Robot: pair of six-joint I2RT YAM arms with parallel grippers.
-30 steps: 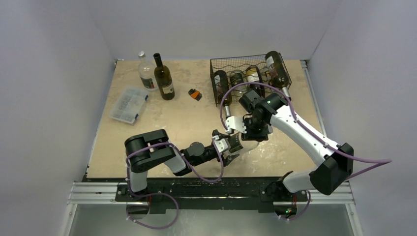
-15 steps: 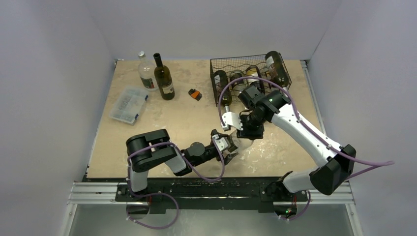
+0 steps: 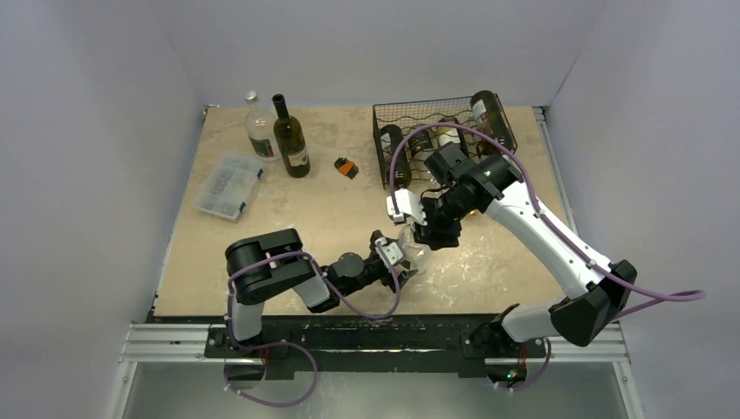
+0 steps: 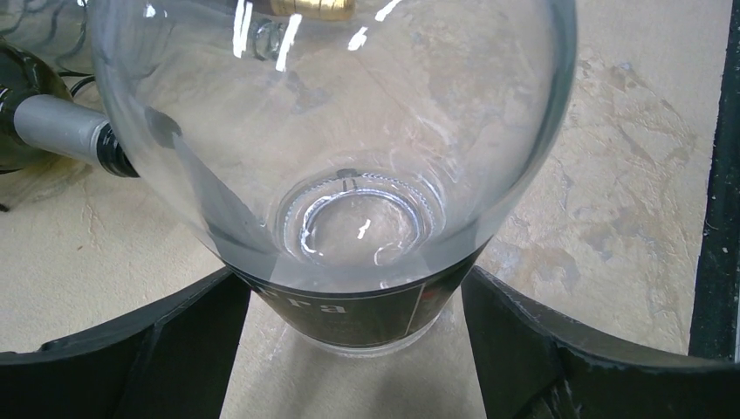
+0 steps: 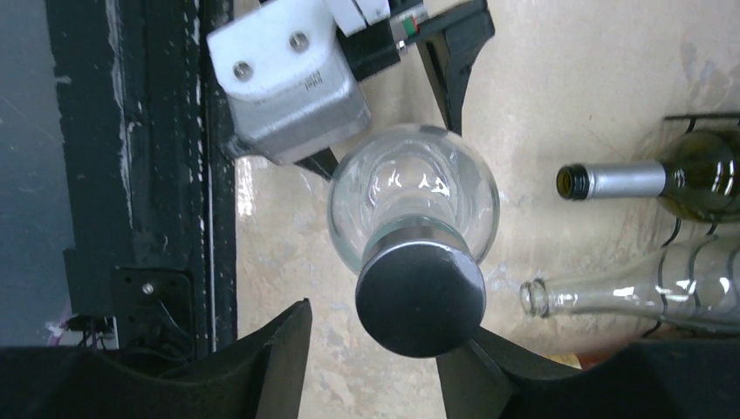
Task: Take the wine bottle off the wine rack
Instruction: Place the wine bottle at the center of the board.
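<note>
A clear glass bottle (image 3: 414,253) with a dark label and a silver cap (image 5: 419,301) stands on the table in front of the black wire wine rack (image 3: 436,116). My left gripper (image 3: 401,260) is low at the bottle's base, its fingers (image 4: 183,349) pressed against both sides of the glass (image 4: 340,175). My right gripper (image 3: 428,232) hovers open over the cap, with a gap on one side (image 5: 377,330). Several bottles lie in the rack, their necks (image 5: 615,179) pointing out, and a dark bottle (image 3: 493,122) lies on its top right.
A dark wine bottle (image 3: 291,140) and a clear bottle (image 3: 259,127) stand at the back left. A clear plastic compartment box (image 3: 229,185) lies at the left. A small orange-and-black object (image 3: 347,168) sits left of the rack. The black base rail (image 5: 131,175) runs close by.
The right gripper has shifted left and a little farther from the near edge, and the left gripper has barely moved. The right arm's wrist has swung toward the rack.
</note>
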